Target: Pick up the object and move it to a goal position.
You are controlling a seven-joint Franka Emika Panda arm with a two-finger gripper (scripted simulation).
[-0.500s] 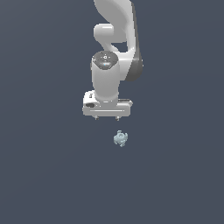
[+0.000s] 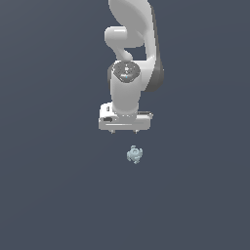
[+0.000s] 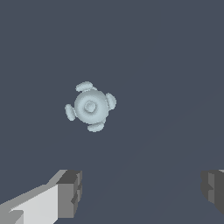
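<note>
My gripper [image 2: 125,131] hangs above the flat dark floor [image 2: 53,195] with its fingers [image 3: 70,194] spread wide and nothing between them. In the wrist view the two dark pads stand far apart, with only bare floor in the gap.

The object [image 2: 134,154] lies on the floor just beside my gripper, at about five o'clock from it in the exterior view and clear of both fingers. It is not yet under the gap, so I judge I must shift over it before I come down.

It looks like a small round knob: a domed middle with a dimple in the centre and four little lobes set evenly around the rim. I judge it light and stiff, with smooth, rounded sides that may slip. It is far narrower than my opening, so width is no trouble. I would close on the round body, setting the pads in the hollows between lobes rather than on the lobes, which could make it twist or pop out.

Count: one object, one arm [image 2: 132,29], two fingers. No goal marker shows.
</note>
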